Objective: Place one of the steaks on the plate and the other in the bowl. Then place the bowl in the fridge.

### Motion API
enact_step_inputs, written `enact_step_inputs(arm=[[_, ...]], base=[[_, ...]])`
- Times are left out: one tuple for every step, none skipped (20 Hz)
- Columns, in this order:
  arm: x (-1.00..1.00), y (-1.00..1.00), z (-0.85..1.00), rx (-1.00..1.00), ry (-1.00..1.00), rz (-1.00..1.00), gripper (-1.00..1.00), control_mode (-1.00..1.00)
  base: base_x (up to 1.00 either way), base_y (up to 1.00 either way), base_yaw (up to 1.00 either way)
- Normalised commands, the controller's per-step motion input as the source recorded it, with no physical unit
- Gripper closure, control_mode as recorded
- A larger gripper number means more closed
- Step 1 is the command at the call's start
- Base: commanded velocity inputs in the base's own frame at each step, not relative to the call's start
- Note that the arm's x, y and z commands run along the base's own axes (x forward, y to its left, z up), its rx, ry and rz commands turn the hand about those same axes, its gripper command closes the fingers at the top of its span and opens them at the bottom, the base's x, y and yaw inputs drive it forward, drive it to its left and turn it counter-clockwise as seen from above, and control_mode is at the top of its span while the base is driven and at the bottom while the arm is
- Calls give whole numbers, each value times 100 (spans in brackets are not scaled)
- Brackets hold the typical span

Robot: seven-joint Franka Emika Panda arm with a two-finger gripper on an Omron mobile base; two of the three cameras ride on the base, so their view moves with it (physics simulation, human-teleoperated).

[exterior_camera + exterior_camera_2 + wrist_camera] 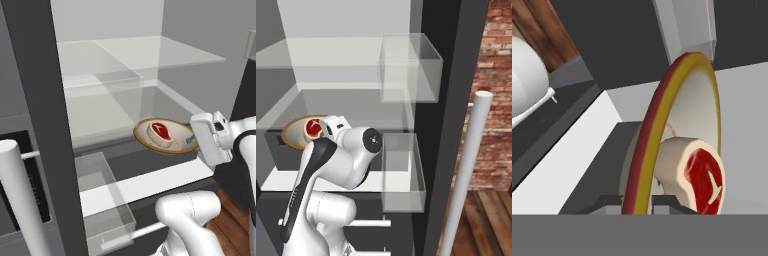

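The fridge [100,112] stands open, with its white interior and clear shelves in front of me. A tan bowl [176,145] with a dark reddish outer rim is held in the air in front of the lower shelf. In it lies a bright red steak [161,132] with a white fat rim. My gripper [192,140] is shut on the bowl's near rim from the right. In the hand view the bowl's rim [657,130] runs up between my fingertips [610,202], with the steak [699,172] just beyond. The plate and the other steak are out of view.
The dark left fridge door [42,125] stands open beside the shelves and carries a clear door bin [107,200]. The right door holds clear bins [406,67] and a long silver handle [468,170]. A white fridge floor ledge lies below the bowl.
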Motion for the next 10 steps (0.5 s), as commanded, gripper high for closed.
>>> enact_step_inputs(arm=[[0, 0, 0, 0, 0, 0, 100, 100], [0, 0, 0, 0, 0, 0, 100, 100], [0, 0, 0, 0, 0, 0, 100, 100], [0, 0, 0, 0, 0, 0, 100, 100], [0, 0, 0, 0, 0, 0, 100, 100], [0, 0, 0, 0, 0, 0, 100, 100], [0, 0, 0, 0, 0, 0, 100, 100], [0, 0, 0, 0, 0, 0, 100, 100], [0, 0, 0, 0, 0, 0, 100, 100], [0, 0, 0, 0, 0, 0, 100, 100]], base=[[63, 0, 4], [62, 0, 3], [54, 0, 3], [33, 0, 0], [29, 0, 0], [25, 0, 0], [26, 0, 0], [25, 0, 0], [24, 0, 0], [19, 0, 0]])
